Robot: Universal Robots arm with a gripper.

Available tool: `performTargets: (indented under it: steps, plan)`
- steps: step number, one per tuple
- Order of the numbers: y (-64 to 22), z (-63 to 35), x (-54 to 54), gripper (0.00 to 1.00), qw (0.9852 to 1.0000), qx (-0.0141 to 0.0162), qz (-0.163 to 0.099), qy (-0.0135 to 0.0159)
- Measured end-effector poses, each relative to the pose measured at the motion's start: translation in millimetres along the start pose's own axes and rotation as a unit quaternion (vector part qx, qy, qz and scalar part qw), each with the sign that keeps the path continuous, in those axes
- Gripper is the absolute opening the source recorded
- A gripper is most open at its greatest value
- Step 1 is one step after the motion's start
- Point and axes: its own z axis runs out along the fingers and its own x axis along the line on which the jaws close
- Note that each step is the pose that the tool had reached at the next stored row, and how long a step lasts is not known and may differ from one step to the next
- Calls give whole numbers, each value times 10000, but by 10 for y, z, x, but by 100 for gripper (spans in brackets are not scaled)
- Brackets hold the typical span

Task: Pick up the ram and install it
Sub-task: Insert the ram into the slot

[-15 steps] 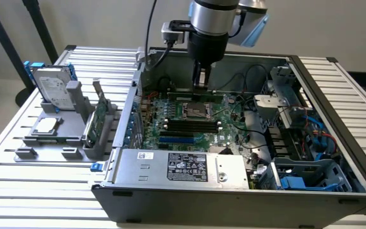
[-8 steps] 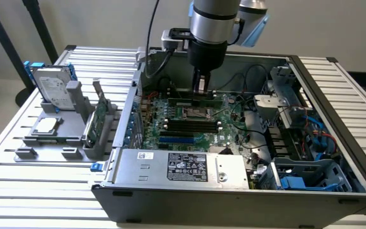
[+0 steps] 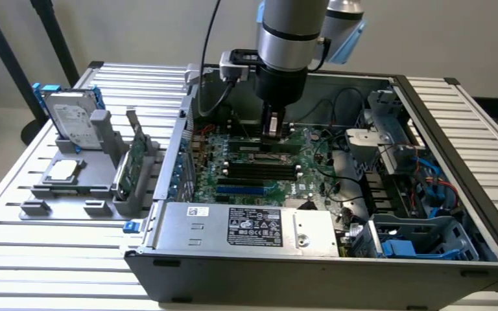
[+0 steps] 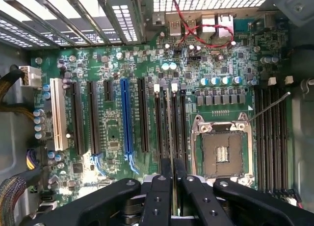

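Through the feed I saw the arm reaching straight down into the open computer case (image 3: 231, 272), with the tool (image 3: 272, 129) low over the motherboard (image 4: 117, 64). In the wrist view its two black fingers (image 4: 159, 196) stood nearly together, pinching the ram (image 4: 169, 138), which I saw edge-on as a thin dark strip running away from the fingertips. It lay along the memory slots just beside the bare CPU socket (image 4: 222, 152), lined up with the white latches at the slots' far end. I could not tell whether it sat in a slot or just above one. At the exterior view's left, on the counter (image 3: 50, 259), a grey holder (image 3: 85, 194) carried the hard drive (image 3: 69, 120) and a green expansion card (image 3: 128, 170), both standing on edge.
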Motion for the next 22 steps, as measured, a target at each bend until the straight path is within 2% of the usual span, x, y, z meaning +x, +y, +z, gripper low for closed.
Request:
performTargets:
  steps: [14,22]
  plan:
    - [-16,252,31,14,10000,1,47,-1]
    - [-21,323,47,14,10000,1,50,4]
